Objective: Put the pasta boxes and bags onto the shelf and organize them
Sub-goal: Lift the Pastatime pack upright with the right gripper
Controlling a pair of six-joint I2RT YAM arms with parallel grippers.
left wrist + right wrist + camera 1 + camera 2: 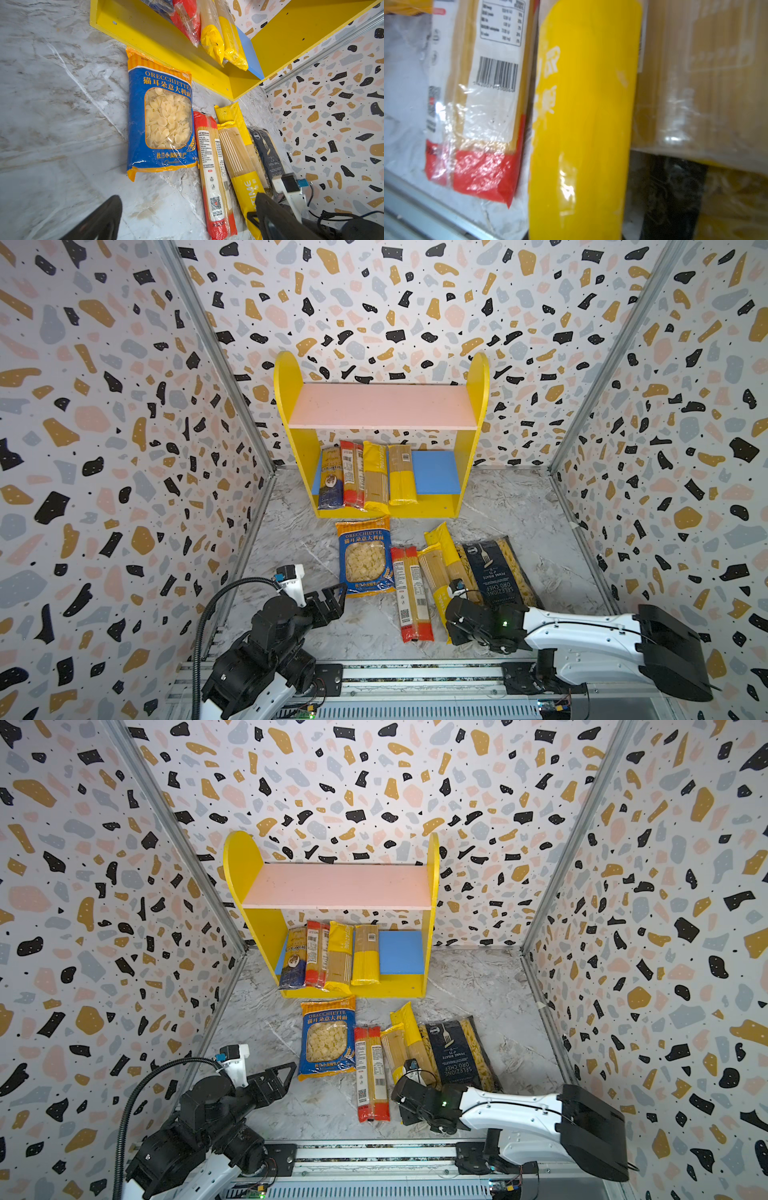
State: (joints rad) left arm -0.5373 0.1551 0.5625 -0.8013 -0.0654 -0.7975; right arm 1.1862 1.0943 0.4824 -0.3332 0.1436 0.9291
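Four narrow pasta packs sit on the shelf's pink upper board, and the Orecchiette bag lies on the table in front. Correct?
No. The four narrow pasta packs sit on the blue lower board, not the pink upper board, as both top views show. The Orecchiette bag does lie in front.

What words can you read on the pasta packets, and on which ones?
"ORECCHIETTE", "猫耳朵意大利面": the blue-orange bag.
"SELEZIONE ORO CHEF", "PENNE RIGATE": the navy bag, upside down.
"TIME": the yellow spaghetti pack beside the red pack; letters before it hidden.
That red pack's label and the four packs on the shelf: too small or blurred.
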